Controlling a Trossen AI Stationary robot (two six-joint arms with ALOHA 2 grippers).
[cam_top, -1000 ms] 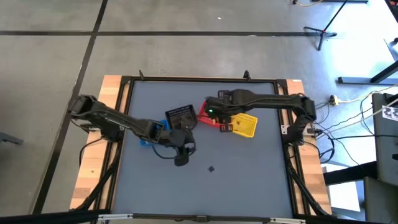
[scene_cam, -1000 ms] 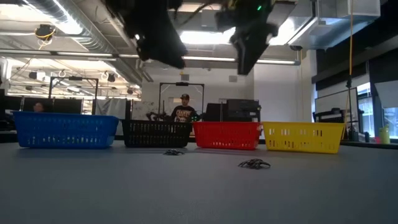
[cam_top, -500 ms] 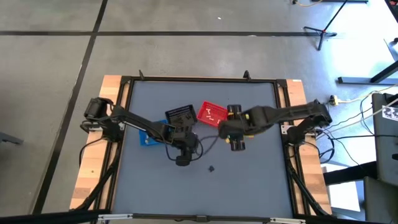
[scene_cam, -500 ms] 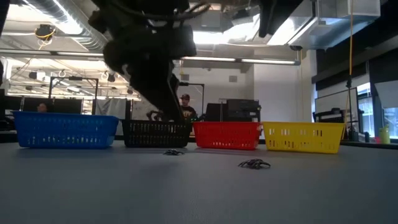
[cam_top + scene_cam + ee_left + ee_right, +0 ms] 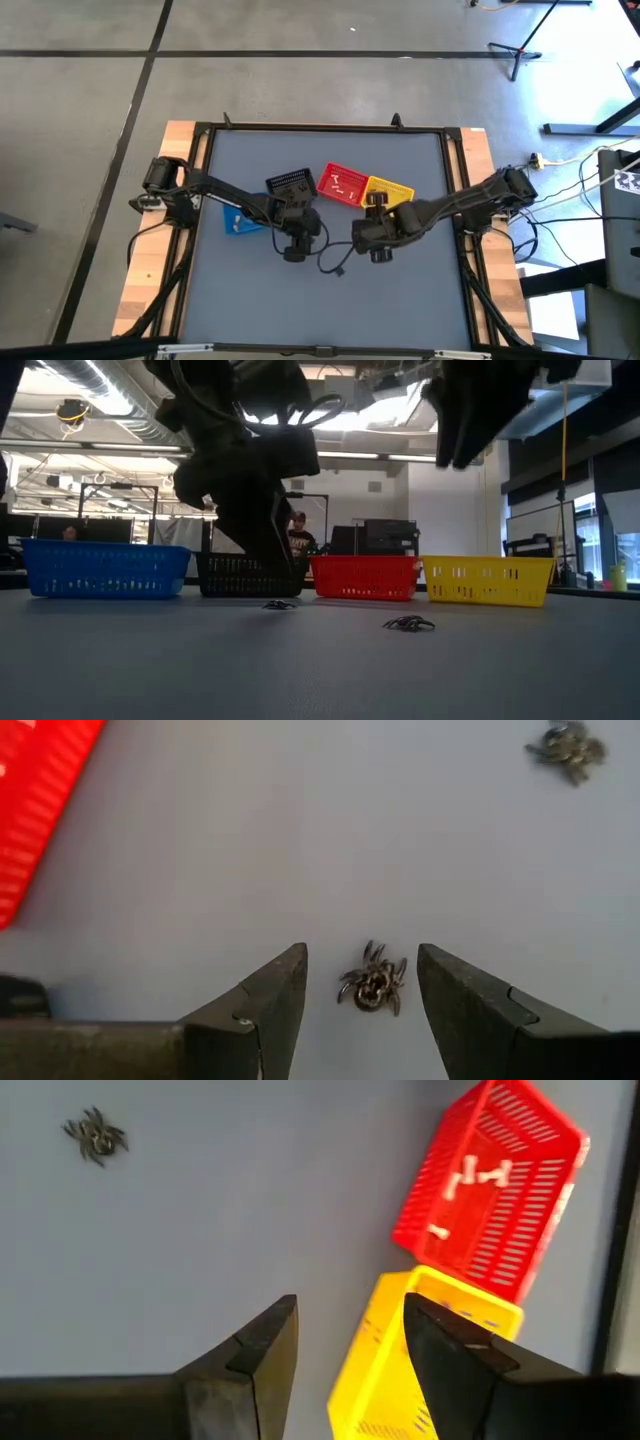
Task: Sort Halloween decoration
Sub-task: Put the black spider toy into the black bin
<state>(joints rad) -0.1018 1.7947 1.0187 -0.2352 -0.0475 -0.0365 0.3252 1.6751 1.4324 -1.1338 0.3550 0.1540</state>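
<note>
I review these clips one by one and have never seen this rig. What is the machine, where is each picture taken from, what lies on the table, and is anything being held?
Two dark robot arms work at a grey table. One picture looks straight down, one looks level across the tabletop, and one comes from each arm's wrist. Four small baskets stand in a row: the blue basket, black basket, red basket and yellow basket. The red one holds small white pieces. Two toy spiders lie loose on the table. The left gripper is open, its fingers on either side of one spider, not yet gripping it. The right gripper is open, empty, hanging by the yellow basket, with the other spider farther off.
</note>
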